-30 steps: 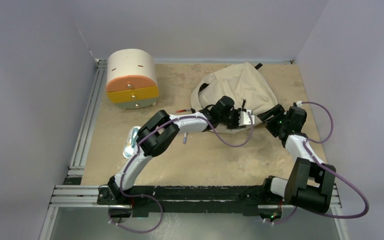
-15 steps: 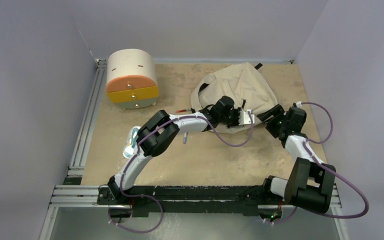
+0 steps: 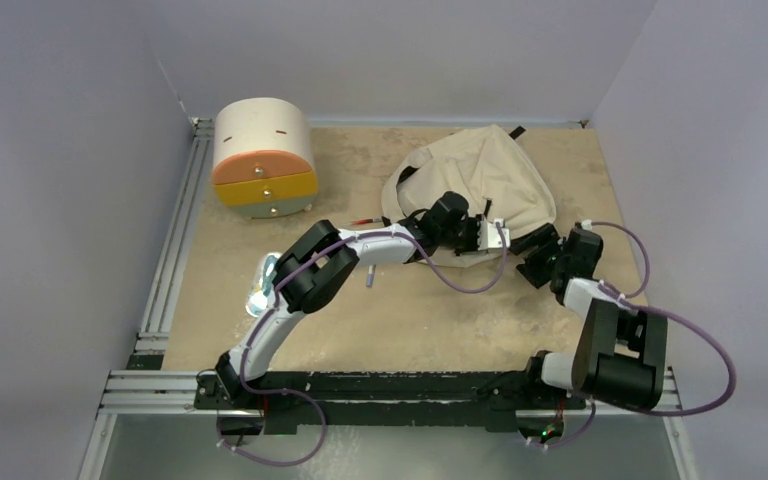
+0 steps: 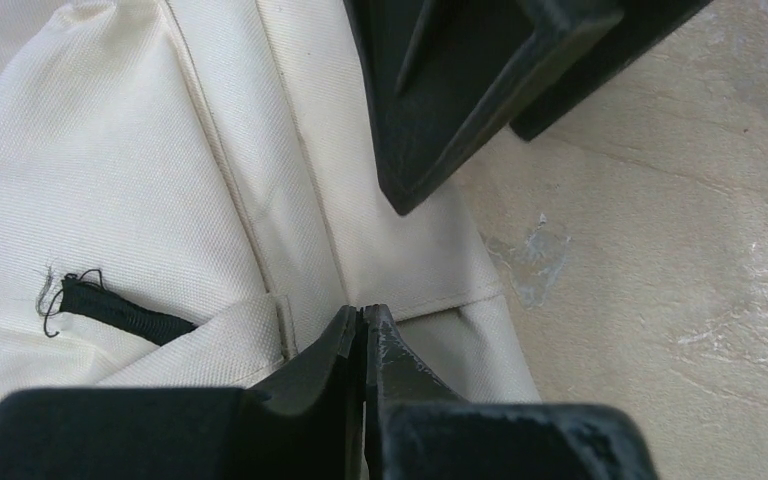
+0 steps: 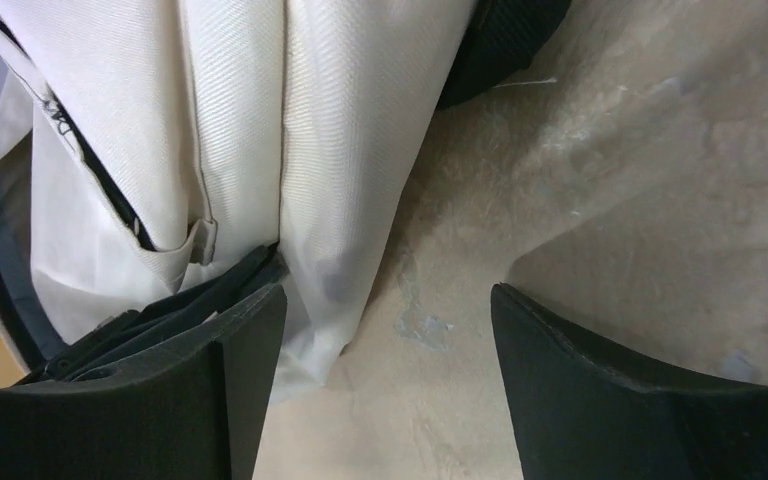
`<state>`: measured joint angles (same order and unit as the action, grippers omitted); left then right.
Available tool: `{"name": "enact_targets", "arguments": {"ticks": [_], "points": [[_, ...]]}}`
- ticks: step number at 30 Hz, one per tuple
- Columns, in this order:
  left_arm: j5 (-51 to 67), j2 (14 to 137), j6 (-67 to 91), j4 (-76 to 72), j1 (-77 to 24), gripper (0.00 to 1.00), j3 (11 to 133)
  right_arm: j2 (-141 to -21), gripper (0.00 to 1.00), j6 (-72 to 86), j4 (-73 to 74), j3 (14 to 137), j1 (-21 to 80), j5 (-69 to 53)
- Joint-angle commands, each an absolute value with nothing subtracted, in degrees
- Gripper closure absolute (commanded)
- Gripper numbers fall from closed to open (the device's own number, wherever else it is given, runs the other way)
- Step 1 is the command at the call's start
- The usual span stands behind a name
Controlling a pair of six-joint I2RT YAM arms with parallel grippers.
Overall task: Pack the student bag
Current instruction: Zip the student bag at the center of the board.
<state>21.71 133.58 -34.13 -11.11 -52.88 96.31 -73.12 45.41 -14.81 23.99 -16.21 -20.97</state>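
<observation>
**Thin pinch may slip**

The left gripper [image 4: 365,320] is clenched at the hem of the bag [image 3: 480,175], far right on the table [image 3: 410,310]. Any cloth caught looks slight and could pull free on lifting. That arm stretches across; the right gripper [image 5: 388,295] gapes empty, low beside the hem.

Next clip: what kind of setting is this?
Probably a lab test cell rather than a classroom: plain grey walls enclose a sandy tabletop, aluminium rails run along its edges, with props like a beige backpack and a drawer box.
</observation>
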Motion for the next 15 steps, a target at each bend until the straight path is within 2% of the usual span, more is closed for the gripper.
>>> {"name": "enact_targets", "arguments": {"ticks": [1,10,13,15], "points": [[22.96,128.89,-34.21,-11.8,-53.12,1.0,96.01,-78.35,0.24,51.65,-26.39,23.46,-16.39,-29.42],[22.31,128.27,-34.23,-11.43,-53.09,1.0,95.53,-86.31,0.28,54.29,-32.95,25.66,-15.65,-31.35],[22.32,128.31,-34.31,-10.88,-53.04,1.0,95.83,-89.36,0.33,54.91,-35.75,26.24,-15.49,-31.99],[22.02,128.19,-34.62,-10.58,-53.04,1.0,95.89,-91.22,0.4,54.59,-37.33,26.91,-15.48,-32.69]]}}
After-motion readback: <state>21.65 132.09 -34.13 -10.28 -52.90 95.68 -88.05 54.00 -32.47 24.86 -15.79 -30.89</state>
